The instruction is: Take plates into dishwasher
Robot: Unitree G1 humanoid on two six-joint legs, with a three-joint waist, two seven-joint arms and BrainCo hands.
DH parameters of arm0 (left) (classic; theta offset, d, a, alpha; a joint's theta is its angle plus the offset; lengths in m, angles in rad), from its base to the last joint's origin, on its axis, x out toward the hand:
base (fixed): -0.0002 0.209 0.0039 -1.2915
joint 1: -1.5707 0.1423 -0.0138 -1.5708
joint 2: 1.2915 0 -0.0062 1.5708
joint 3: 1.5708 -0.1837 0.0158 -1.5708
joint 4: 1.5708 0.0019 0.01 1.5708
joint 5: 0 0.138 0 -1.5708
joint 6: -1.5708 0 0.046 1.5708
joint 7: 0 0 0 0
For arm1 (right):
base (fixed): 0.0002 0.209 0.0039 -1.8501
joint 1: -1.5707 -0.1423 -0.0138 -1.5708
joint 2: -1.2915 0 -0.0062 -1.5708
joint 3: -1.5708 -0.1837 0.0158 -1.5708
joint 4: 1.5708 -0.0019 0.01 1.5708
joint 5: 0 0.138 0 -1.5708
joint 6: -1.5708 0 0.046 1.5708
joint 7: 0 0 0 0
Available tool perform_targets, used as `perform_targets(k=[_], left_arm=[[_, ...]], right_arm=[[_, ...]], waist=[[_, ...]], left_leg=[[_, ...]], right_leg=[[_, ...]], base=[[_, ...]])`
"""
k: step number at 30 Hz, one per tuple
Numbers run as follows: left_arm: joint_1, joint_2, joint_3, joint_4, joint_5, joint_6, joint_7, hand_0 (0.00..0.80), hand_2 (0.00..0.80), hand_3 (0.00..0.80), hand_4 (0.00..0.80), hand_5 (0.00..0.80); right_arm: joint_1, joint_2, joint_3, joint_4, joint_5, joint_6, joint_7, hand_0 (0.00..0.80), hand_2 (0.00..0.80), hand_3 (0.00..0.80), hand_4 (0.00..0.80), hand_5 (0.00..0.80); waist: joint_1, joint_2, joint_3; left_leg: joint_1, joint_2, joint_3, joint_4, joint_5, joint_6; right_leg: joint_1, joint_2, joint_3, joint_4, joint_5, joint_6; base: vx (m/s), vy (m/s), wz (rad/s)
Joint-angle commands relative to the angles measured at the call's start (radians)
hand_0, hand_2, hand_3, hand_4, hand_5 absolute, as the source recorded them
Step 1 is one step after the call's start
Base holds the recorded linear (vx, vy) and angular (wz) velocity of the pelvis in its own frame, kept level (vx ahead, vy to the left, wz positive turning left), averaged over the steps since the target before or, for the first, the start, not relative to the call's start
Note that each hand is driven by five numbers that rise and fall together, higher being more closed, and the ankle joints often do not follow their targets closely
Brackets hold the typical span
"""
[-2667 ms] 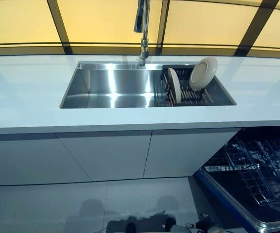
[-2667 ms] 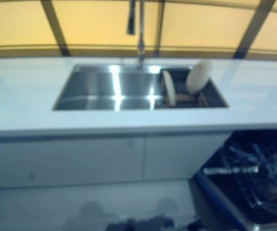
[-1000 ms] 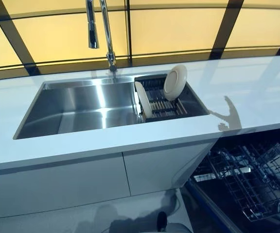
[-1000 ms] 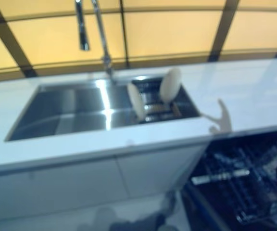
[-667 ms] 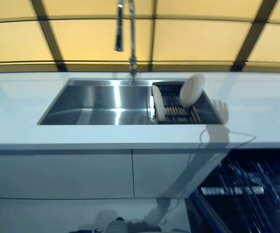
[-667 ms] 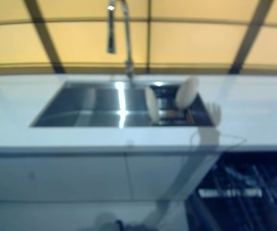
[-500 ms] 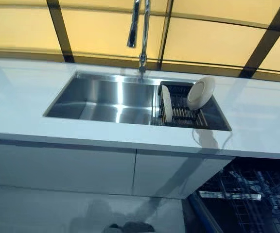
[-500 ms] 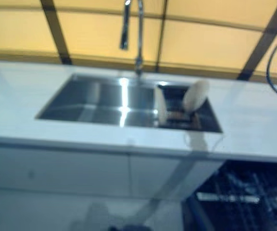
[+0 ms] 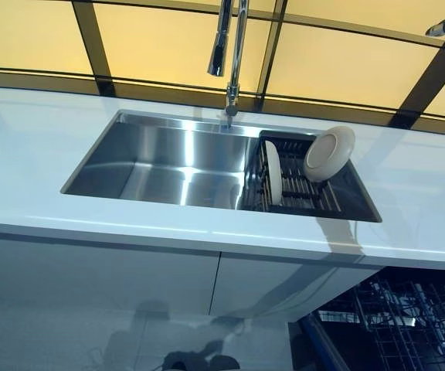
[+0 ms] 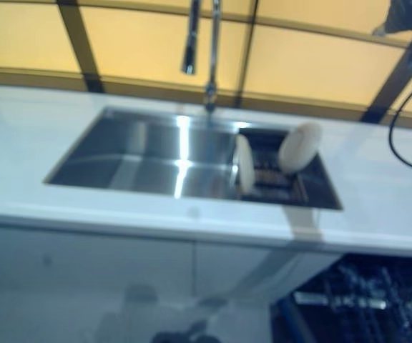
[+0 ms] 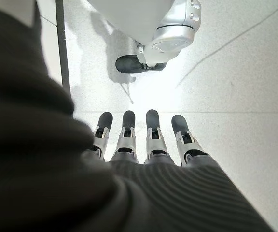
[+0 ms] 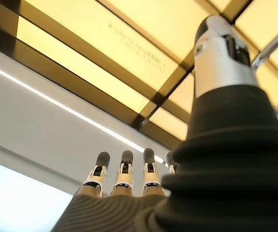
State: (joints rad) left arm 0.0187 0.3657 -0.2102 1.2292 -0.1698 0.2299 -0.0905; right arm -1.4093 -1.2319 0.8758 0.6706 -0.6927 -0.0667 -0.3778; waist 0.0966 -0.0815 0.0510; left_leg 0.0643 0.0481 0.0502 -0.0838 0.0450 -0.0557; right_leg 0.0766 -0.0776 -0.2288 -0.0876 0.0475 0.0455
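Approach step: my right hand [image 12: 124,181] and left hand [image 11: 144,140] are empty, fingers straight. Next, I should reach the round cream plate [image 9: 329,153] leaning in the black ribbed sink rack [image 9: 307,189].

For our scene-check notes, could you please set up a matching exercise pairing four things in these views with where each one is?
Things:
1. leaning plate
2. upright plate
3. tap
4. dishwasher rack

Places:
A. below the counter, at the right
B. behind the sink, at its back edge
C. propped against the back right corner of the drying rack
D. standing on edge at the drying rack's left side

Pairs: 1-C, 2-D, 3-B, 4-A
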Motion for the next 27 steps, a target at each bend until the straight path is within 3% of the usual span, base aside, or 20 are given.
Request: perform_targets(k=[1,12,15,17,19,20,21,22,23,25,27], left_arm=[[0.003,0.038,0.020,0.034,0.032,0.003,-0.013,0.000,0.000,0.000,0.000,0.000],[-0.013,0.048,0.017,0.017,0.014,-0.016,-0.054,0.000,0.000,0.000,0.000,0.000],[-0.012,0.050,0.020,-0.003,0.045,-0.025,-0.082,0.000,0.000,0.000,0.000,0.000],[-0.021,0.063,0.018,-0.012,0.010,-0.017,-0.033,0.000,0.000,0.000,0.000,0.000],[-0.048,0.081,0.049,-0.014,-0.092,-0.009,0.026,0.000,0.000,0.000,0.000,0.000],[-0.067,0.095,0.060,-0.017,-0.139,-0.011,0.040,0.000,0.000,0.000,0.000,0.000],[-0.102,0.131,0.086,-0.026,-0.235,-0.021,0.027,0.000,0.000,0.000,0.000,0.000],[-0.114,0.132,0.095,-0.032,-0.272,-0.033,0.020,0.000,0.000,0.000,0.000,0.000],[-0.123,0.121,0.108,-0.048,-0.308,-0.058,0.030,0.000,0.000,0.000,0.000,0.000],[-0.111,0.095,0.111,-0.098,-0.375,-0.071,0.046,0.000,0.000,0.000,0.000,0.000],[-0.121,0.078,0.088,-0.154,-0.321,-0.080,-0.034,0.000,0.000,0.000,0.000,0.000]], right_arm=[[-0.034,-0.086,0.035,-0.007,-0.093,0.000,0.014,0.000,0.000,0.000,0.000,0.000],[0.018,-0.098,-0.002,-0.028,-0.226,0.022,0.010,0.000,0.000,0.000,0.000,0.000],[0.077,-0.115,-0.037,-0.052,-0.226,0.022,0.013,0.000,0.000,0.000,0.000,0.000],[0.157,-0.132,-0.093,-0.061,-0.209,0.013,-0.011,0.000,0.000,0.000,0.000,0.000],[0.228,-0.099,-0.169,-0.051,-0.223,0.023,-0.062,0.000,0.000,0.000,0.000,0.000],[0.230,-0.080,-0.181,-0.050,-0.220,0.047,-0.070,0.000,0.000,0.000,0.000,0.000],[0.209,-0.045,-0.187,-0.054,-0.222,0.085,-0.079,0.000,0.000,0.000,0.000,0.000],[0.201,-0.030,-0.203,-0.060,-0.228,0.104,-0.082,0.000,0.000,0.000,0.000,0.000],[0.175,-0.030,-0.189,-0.091,-0.123,0.144,-0.093,0.000,0.000,0.000,0.000,0.000],[0.151,-0.037,-0.175,-0.102,-0.158,0.126,-0.066,0.000,0.000,0.000,0.000,0.000],[0.114,-0.054,-0.129,-0.106,-0.143,0.139,-0.058,0.000,0.000,0.000,0.000,0.000]], waist=[[0.008,-0.036,-0.015],[-0.008,-0.006,0.036],[-0.025,0.003,0.081],[-0.039,0.007,0.118],[-0.030,-0.008,0.143],[-0.028,-0.017,0.156],[-0.031,-0.031,0.183],[-0.023,-0.041,0.194],[-0.024,-0.046,0.199],[-0.024,-0.031,0.199],[-0.019,-0.016,0.211]], left_leg=[[-0.038,0.031,-0.021,-0.004,0.001,-0.018],[-0.086,0.031,-0.023,-0.004,0.008,-0.021],[-0.073,0.033,-0.010,0.036,0.000,0.000],[-0.074,0.052,-0.027,0.108,-0.020,0.005],[-0.078,0.090,-0.025,0.137,-0.027,-0.012],[-0.087,0.106,-0.032,0.142,-0.032,-0.020],[-0.104,0.127,-0.046,0.156,-0.042,-0.028],[-0.129,0.154,-0.020,0.189,-0.050,-0.035],[-0.149,0.181,-0.019,0.215,-0.049,-0.047],[-0.150,0.204,-0.035,0.192,-0.028,-0.065],[-0.170,0.198,-0.034,0.151,0.004,-0.066]], right_leg=[[0.001,-0.073,0.023,0.000,0.030,0.113],[-0.060,-0.073,0.039,0.000,0.034,0.109],[-0.091,-0.080,0.053,0.152,-0.007,0.104],[-0.131,-0.110,0.078,0.251,-0.029,0.113],[-0.117,-0.189,0.085,0.176,0.054,0.148],[-0.126,-0.204,0.102,0.149,0.093,0.159],[-0.175,-0.190,0.126,0.149,0.110,0.166],[-0.176,-0.188,0.085,0.150,0.088,0.164],[-0.179,-0.174,0.076,0.138,0.080,0.160],[-0.174,-0.163,0.066,0.130,0.074,0.157],[-0.172,-0.153,0.059,0.097,0.078,0.149]], base=[[0.041,-0.060,0.01],[-0.035,0.011,-0.02],[-0.019,0.067,-0.02],[0.074,-0.182,-0.03],[-0.002,-0.421,-0.01],[-0.257,-0.538,-0.07],[-0.324,-0.477,-0.20],[-0.248,-0.457,-0.32],[-0.084,-0.240,-0.32],[0.008,-0.129,-0.08],[-0.099,-0.018,0.14]])
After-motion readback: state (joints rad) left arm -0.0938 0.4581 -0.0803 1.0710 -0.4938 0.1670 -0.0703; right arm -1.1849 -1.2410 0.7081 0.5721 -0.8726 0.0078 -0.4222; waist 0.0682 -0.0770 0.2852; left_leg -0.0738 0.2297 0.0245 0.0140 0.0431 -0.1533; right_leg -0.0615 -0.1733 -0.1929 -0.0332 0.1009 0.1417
